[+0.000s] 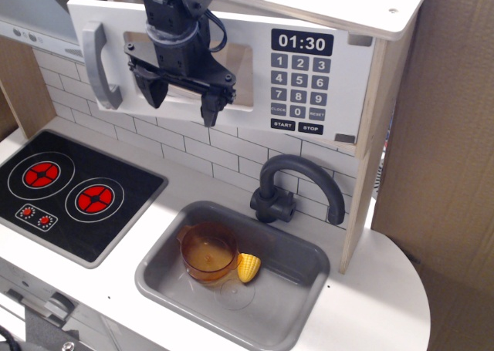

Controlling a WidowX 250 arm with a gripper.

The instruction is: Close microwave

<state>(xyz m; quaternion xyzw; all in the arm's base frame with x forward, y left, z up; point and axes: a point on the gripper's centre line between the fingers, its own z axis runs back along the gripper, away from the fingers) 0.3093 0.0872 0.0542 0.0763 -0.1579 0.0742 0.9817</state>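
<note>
One microwave (pixel 224 69) sat up high at the far side, above one grey sink (pixel 293 308). One black claw (pixel 182 104) hung open in front of its white door (pixel 104 27), holding nothing. Two red burners were at the left.

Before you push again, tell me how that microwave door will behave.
The microwave door looks like a rigid flat panel, so it probably swings as one piece. It likely moves lightly. The open gripper isn't grasping, so its fingertips could slide across the smooth white face.
</note>
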